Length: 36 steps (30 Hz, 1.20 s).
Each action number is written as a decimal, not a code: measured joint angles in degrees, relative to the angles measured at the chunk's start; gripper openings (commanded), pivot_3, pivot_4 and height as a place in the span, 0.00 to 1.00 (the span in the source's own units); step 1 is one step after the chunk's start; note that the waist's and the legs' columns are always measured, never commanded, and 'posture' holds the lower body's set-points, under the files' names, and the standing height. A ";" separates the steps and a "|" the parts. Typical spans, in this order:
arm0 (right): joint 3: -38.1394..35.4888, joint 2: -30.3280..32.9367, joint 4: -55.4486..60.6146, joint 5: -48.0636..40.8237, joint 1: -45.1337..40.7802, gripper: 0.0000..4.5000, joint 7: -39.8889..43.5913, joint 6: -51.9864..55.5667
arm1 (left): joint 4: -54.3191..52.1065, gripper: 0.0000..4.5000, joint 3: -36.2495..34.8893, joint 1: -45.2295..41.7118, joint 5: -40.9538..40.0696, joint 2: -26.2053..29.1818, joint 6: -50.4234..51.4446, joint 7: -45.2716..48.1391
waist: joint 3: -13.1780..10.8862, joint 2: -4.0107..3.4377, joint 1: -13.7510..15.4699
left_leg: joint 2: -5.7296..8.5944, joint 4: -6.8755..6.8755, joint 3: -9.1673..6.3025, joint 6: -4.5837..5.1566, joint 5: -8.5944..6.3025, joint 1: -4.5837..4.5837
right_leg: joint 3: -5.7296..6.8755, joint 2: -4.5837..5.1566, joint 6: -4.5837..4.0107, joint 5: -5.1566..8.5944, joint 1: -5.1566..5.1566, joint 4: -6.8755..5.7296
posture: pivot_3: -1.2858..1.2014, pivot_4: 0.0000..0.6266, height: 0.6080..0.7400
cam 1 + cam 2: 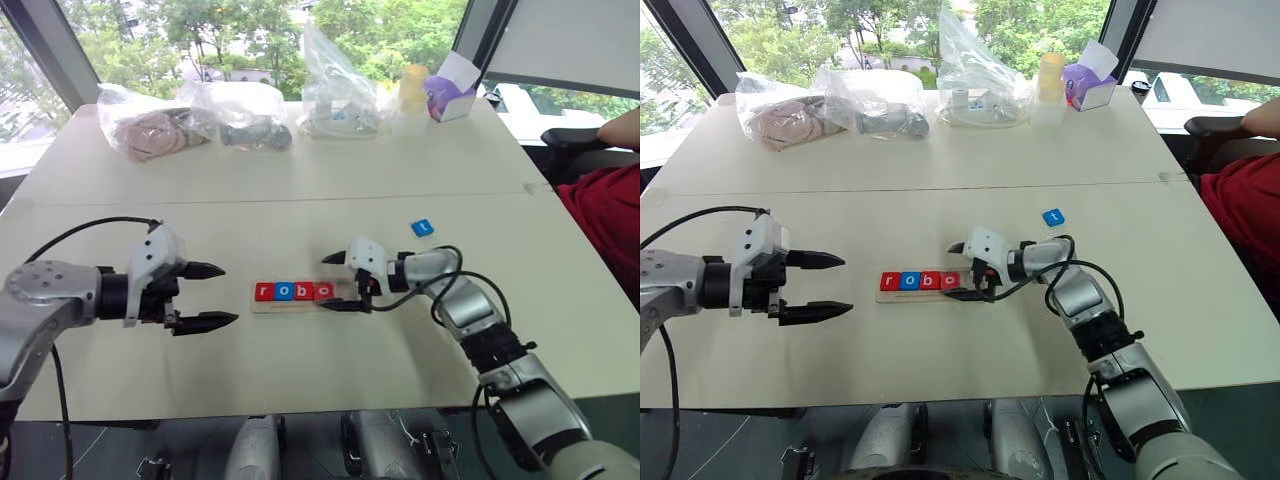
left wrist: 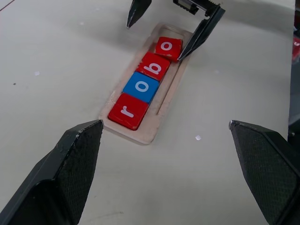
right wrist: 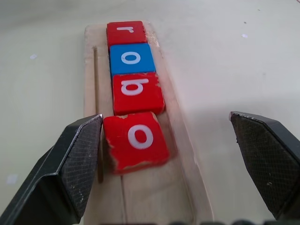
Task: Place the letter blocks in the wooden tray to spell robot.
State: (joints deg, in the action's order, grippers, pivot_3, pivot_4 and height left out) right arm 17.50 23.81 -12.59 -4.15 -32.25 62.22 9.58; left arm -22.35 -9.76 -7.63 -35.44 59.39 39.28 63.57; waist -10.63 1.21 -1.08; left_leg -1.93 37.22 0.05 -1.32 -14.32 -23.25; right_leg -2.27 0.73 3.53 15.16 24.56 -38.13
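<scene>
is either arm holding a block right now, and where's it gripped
Nothing is held. The right gripper stands with jaws open around the red o block lying in the wooden tray; the left gripper is open and apart.

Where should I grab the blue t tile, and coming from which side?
Take the blue t tile by two opposite edges, coming from above: it lies flat on the table, apart from the wooden tray, with open space all round. The right gripper, open at the tray's end, looks nearest.

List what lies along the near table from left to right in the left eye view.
Left tool → red r block → blue o block → red b block → red o block → blue t block.
</scene>
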 measured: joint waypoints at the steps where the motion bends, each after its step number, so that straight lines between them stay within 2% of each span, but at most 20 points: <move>1: 0.04 -0.11 0.06 0.04 0.35 0.99 -0.15 -0.01 | 0.24 1.00 0.21 -0.17 0.08 -0.11 -0.06 0.00 | 0.00 0.00 -0.06 | 0.00 0.00 0.00 0.00 0.00 0.01 | 0.00 -0.01 0.00 0.00 0.00 -0.01 | 0.52 0.24 1.00; 16: 0.21 -2.62 -3.12 1.61 -1.63 0.99 -3.17 -2.70 | 1.54 1.00 2.37 -2.22 1.68 -0.96 -1.03 0.07 | 0.00 0.00 -0.09 | -0.01 0.00 0.01 0.00 0.00 0.03 | -0.01 -0.04 -0.02 -0.02 0.00 -0.02 | 0.52 0.24 1.00; 22: -4.56 -0.59 4.94 -4.89 0.07 0.99 -2.01 3.39 | 1.37 1.00 2.17 -2.25 1.03 -1.09 -0.74 -0.12 | 0.00 0.00 0.00 | -0.02 0.00 -0.01 0.00 0.00 0.01 | -0.01 -0.03 -0.02 -0.03 0.00 -0.02 | 0.52 0.24 1.00; 26: -17.91 0.54 10.63 -10.69 0.00 0.99 -13.13 15.95 | 1.02 1.00 1.63 -5.49 -1.43 -4.10 0.38 -2.12 | 0.02 0.04 0.43 | 0.01 0.04 -0.08 -0.02 0.01 -0.01 | -0.01 0.02 -0.02 -0.03 -0.06 -0.02 | 0.52 0.24 1.00; 28: -21.94 0.89 11.83 -10.68 0.24 0.99 -18.85 19.83 | 1.04 1.00 1.71 -7.87 -1.78 -5.51 0.55 -3.17 | 0.03 0.05 0.28 | 0.03 0.02 -0.05 -0.02 0.01 0.01 | -0.01 0.02 -0.02 -0.03 -0.06 0.00 | 0.52 0.24 1.00; 32: -23.37 -0.23 11.54 -6.38 2.69 0.99 -30.98 23.38 | 4.27 1.00 4.69 -15.68 -2.12 -11.95 0.52 -5.10 | 0.04 0.04 0.06 | 0.05 0.01 -0.04 -0.02 0.01 0.02 | -0.05 -0.05 0.02 -0.05 -0.05 -0.02 | 0.52 0.24 1.00; 36: -21.95 -0.31 5.27 -2.96 2.98 0.99 -35.94 22.99 | 12.63 1.00 10.34 -21.83 1.94 -17.53 -2.32 -5.19 | 0.05 0.03 -0.20 | 0.05 0.00 0.03 -0.01 0.02 0.06 | -0.08 -0.10 0.11 -0.11 -0.04 -0.03 | 0.52 0.24 1.00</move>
State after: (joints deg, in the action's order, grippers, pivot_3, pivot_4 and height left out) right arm -4.44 23.50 -7.33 -7.10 -29.27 26.28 32.57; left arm -9.72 0.59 -29.46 -33.50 41.85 36.96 58.38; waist -10.58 1.24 -1.28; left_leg -1.88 37.22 0.08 -1.34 -14.31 -23.18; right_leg -2.35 0.64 3.64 15.04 24.52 -38.16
